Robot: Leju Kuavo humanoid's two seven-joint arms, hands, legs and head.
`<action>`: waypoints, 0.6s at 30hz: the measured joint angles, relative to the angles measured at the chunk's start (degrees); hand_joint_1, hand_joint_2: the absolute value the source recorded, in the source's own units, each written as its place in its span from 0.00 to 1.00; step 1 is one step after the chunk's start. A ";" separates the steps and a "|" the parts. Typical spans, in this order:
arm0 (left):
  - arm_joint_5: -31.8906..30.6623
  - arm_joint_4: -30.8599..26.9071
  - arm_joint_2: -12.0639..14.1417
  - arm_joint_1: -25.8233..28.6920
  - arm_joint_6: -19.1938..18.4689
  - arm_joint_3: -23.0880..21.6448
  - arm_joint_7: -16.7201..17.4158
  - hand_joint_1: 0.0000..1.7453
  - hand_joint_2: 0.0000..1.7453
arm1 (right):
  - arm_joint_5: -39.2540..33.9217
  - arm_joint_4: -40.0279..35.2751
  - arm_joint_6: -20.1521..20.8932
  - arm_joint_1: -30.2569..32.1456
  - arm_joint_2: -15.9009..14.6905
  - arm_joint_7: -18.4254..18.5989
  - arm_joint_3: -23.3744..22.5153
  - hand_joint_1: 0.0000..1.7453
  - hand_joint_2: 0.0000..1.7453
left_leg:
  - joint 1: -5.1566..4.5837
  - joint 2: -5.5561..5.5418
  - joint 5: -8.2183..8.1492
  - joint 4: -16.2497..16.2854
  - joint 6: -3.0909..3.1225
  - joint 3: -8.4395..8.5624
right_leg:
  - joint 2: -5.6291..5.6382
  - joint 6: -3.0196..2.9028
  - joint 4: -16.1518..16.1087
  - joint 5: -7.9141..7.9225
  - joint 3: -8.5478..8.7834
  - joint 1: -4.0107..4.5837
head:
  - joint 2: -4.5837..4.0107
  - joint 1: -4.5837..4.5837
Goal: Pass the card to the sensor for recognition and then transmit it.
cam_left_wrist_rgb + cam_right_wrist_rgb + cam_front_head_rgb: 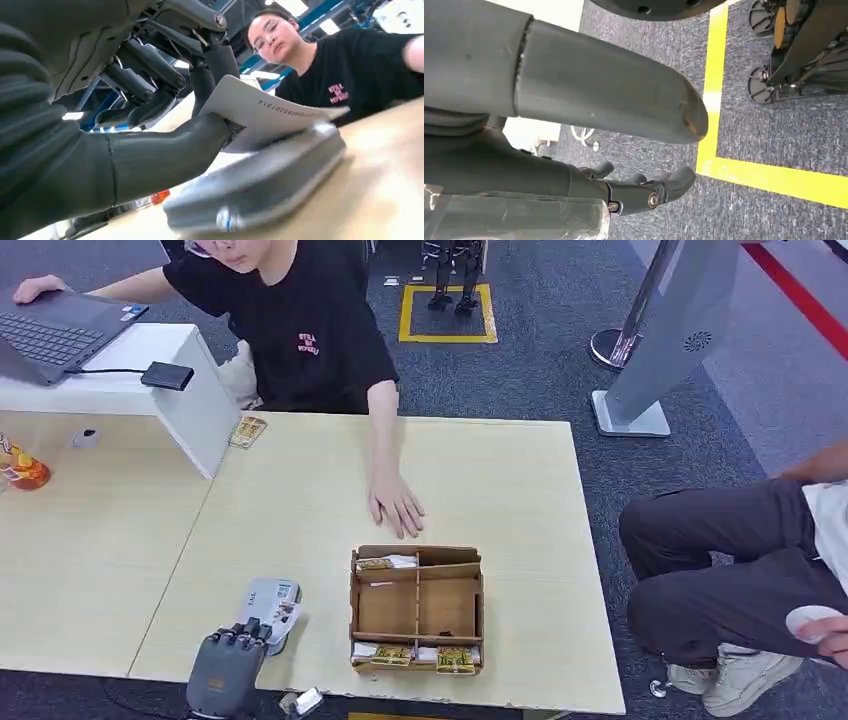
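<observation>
My left hand (225, 672) is at the table's near edge and pinches a white card (288, 614) between thumb and fingers. The card hangs just over the grey and white sensor (267, 600), which lies flat on the table. Up close in the left wrist view, the card (265, 112) with a printed number slants above the sensor (260, 185), my left hand (150, 155) gripping its near corner. My right hand (589, 100) hangs over dark carpet, its thumb and fingers (649, 192) apart with nothing between them.
A wooden divided box (417, 608) with card packets stands right of the sensor. A person in black sits across the table, one hand (397, 505) flat on it. A laptop (50, 335) is on a white stand at the far left. Another person (740, 570) sits at the right.
</observation>
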 joint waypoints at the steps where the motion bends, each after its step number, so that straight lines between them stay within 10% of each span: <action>1: 0.00 0.76 -0.18 0.05 0.00 0.17 -1.09 1.00 1.00 | 0.02 0.00 -0.04 -0.01 0.00 0.00 0.00 0.00 0.00 | 0.00 0.00 0.00 0.00 0.00 0.00 | 0.00 0.00 0.00 0.00 0.00 0.00 | 0.00 0.02; 18: 0.00 5.92 -2.40 -0.06 -0.02 3.32 -3.76 1.00 1.00 | 0.09 -0.07 0.00 -0.26 -0.09 0.35 0.00 0.00 0.00 | -0.01 -0.09 0.01 -0.03 -0.01 0.41 | -0.11 0.01 0.02 -0.02 0.46 0.00 | 0.00 0.00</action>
